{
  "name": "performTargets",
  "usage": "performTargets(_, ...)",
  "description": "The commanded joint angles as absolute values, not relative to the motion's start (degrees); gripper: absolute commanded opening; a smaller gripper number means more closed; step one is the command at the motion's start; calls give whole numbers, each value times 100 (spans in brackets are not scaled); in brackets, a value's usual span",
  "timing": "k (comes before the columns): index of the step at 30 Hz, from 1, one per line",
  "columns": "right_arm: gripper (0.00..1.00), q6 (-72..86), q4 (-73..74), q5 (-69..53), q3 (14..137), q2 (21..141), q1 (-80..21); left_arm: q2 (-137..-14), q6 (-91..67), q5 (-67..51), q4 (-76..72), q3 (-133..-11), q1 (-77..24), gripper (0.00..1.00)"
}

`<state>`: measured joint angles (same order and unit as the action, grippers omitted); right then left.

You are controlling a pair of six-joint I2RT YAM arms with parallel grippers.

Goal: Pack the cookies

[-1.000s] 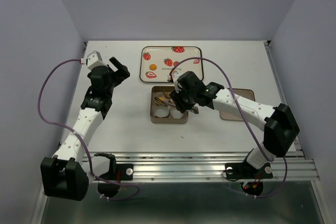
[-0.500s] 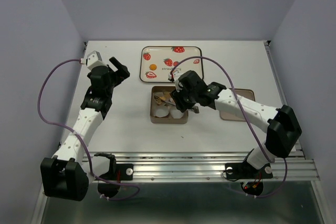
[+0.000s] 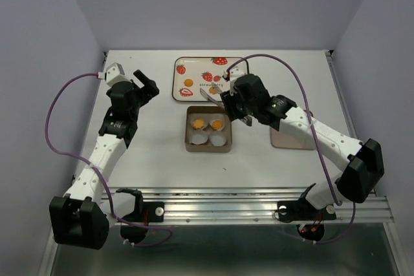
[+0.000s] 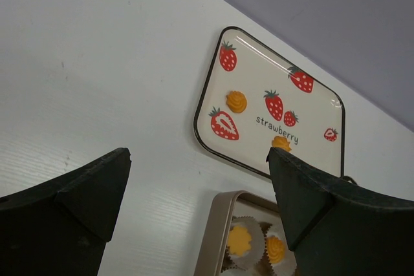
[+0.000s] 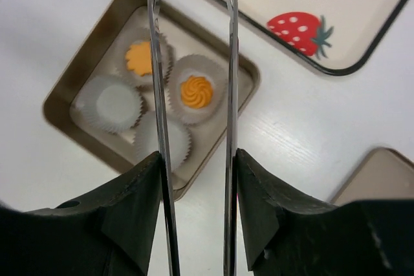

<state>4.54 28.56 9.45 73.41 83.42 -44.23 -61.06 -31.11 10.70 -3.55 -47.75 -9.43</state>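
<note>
The table (image 3: 284, 82) carries everything you need within the right arm's reach. The strawberry tray (image 3: 197, 66) lies at the far side. The brown tin (image 3: 208, 149) sits just in front of it, and its lid (image 3: 291, 141) lies flat to the right, partly under the arm.

Your left hand (image 3: 147, 86) hangs over the left of the table, spread fully and holding nothing. Leave it there.

Your right hand (image 5: 194, 166) is about half closed on a pair of tweezers (image 5: 230, 95). The 2 tines run parallel with a gap, and nothing shows between them. The tips run out of the wrist view, towards the tray.

The tin holds 4 paper cups (image 5: 115, 103). Of the 4 cookies, 2 already sit in the far cups (image 5: 140, 57) (image 5: 196, 91), and 2 lie loose on the tray (image 4: 236, 101) (image 4: 280, 142).

The step in hand looks like fetching cookie 3. Take the one by the tray's near edge, since it lies closest to the tips. Lower the tines to straddle it and squeeze lightly, because a piped cookie will likely crumble. Lift straight up to clear the rim, then release low over an empty near cup.
</note>
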Motion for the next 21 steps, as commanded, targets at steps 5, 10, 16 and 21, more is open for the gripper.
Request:
performTargets(5, 57, 431, 2276, 1011, 8164, 9175, -3674, -5976, -2988, 1257, -457, -4869, -976, 99)
performTargets(10, 60, 308, 2408, 985, 8586, 9808, -3480, -6117, -2927, 1388, -404, -4983, -976, 99)
performTargets(16, 62, 220, 2601, 940, 9026, 10397, -3428, -6257, -2900, 1468, -404, -5036, -976, 99)
performTargets(21, 62, 193, 2777, 976, 9272, 10748, -3375, -6319, -2874, 1521, -404, -5045, -976, 99)
